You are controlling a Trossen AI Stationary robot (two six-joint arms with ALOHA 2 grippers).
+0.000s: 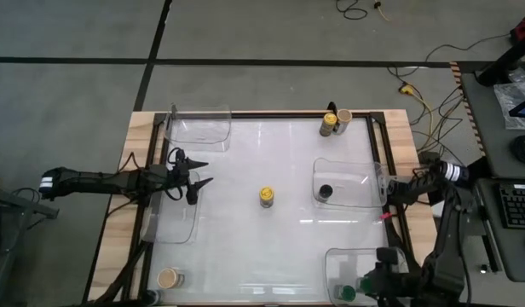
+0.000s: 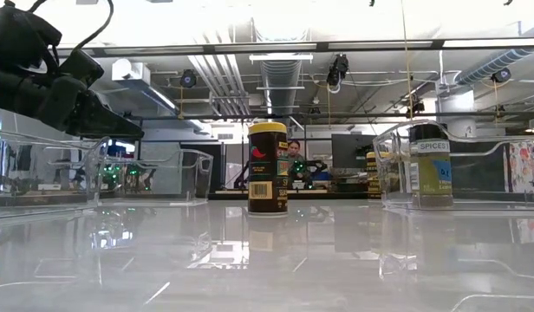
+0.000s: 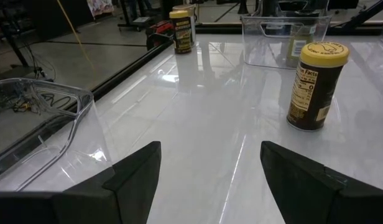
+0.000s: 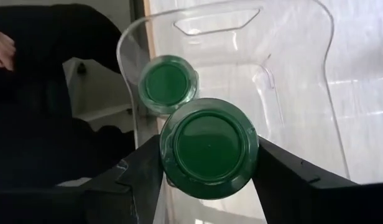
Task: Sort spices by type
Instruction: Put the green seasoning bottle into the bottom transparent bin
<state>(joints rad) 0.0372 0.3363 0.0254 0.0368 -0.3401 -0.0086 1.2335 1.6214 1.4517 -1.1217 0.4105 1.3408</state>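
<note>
Two small green-lidded clear spice jars: right hand [image 4: 207,180] grasps one [image 4: 209,147] over a clear plastic tray [image 4: 303,74]; left hand [image 3: 210,180] is released. A black-lidded jar [image 2: 430,165] reads "SPICE".

A glossy white bench [image 1: 271,230] with a pale wooden edge [image 1: 126,170] stands on a grey floor [image 1: 75,94] crossed by dark lines. Cables [image 1: 416,81] trail over the floor beside it. A keyboard [image 1: 511,206] lies on a dark desk to one side. Behind the bench, silver ceiling ducts [image 2: 280,74] hang over a workshop, where a person [image 2: 293,149] sits far off.
</note>
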